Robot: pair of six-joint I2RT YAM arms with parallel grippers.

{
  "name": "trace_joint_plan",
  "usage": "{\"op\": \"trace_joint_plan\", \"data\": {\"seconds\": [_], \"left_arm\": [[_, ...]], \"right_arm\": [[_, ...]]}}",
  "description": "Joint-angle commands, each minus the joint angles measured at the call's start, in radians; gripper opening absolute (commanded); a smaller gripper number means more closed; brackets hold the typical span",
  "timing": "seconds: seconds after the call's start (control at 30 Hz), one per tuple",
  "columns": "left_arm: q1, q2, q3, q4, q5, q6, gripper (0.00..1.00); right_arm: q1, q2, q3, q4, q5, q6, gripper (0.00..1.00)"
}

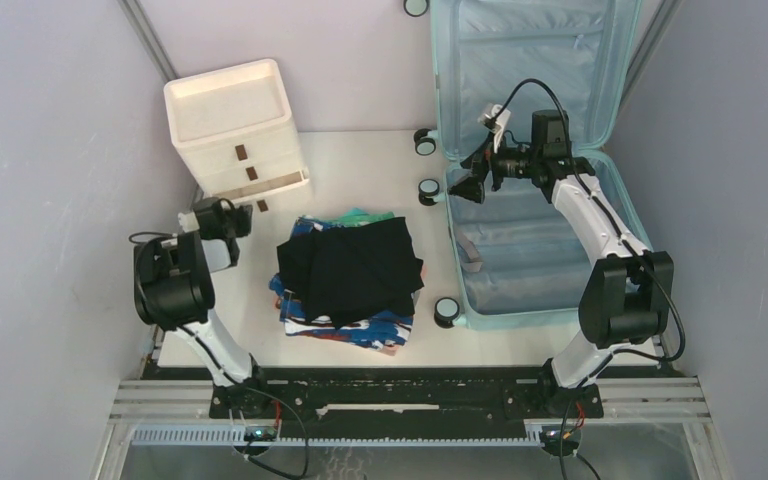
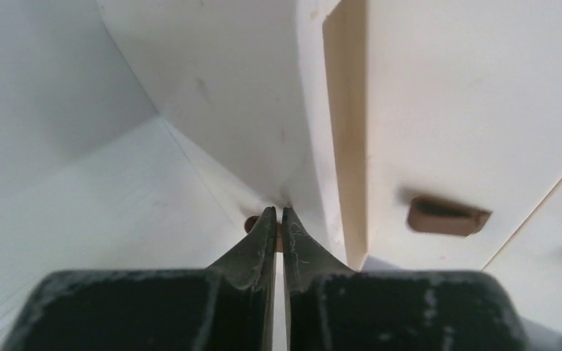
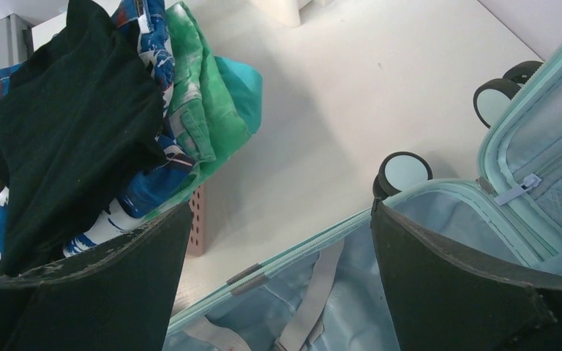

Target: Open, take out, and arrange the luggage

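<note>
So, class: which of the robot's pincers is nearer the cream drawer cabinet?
Left. The left pincer sits closed at the cabinet's lower front; the right pincer hangs open over the luggage, beyond the clothes pile.

Left arm (image 1: 173, 280): rises from the near-left corner of the surface (image 1: 360, 160), elbow folded high by the left edge, forearm pointing toward the far edge.
Left tool (image 2: 279, 216): fingers drawn almost together, with only a thin slit between them.
Right arm (image 1: 600, 225): stretched from the near-right corner toward the far edge, wrist turned left.
Right tool (image 3: 282, 207): fingers spread wide apart.
</note>
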State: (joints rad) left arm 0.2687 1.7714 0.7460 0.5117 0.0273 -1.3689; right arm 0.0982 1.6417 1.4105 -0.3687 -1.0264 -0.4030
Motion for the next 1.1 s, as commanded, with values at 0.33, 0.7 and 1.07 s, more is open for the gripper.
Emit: {"op": "trace_joint_plan", "data": {"seconds": [0.33,0.7,1.07], "left_arm": [[0.006,0.157,0.210,0.158,0.012,-0.171,0.20],[0.030,-0.026,0.001,0.146,0.048,-0.077,0.25],[0.042,-0.650,0.062,-0.609,0.158,0.576,0.40]], "right_arm": [[-0.015,-0.051,0.001,0.039,-0.007,-0.002,1.00],[-0.050,-0.064,0.031,-0.032,0.000,-0.050,1.00],[-0.148,-0.057,0.174,-0.257,0.020,-0.212,1.00]]}}
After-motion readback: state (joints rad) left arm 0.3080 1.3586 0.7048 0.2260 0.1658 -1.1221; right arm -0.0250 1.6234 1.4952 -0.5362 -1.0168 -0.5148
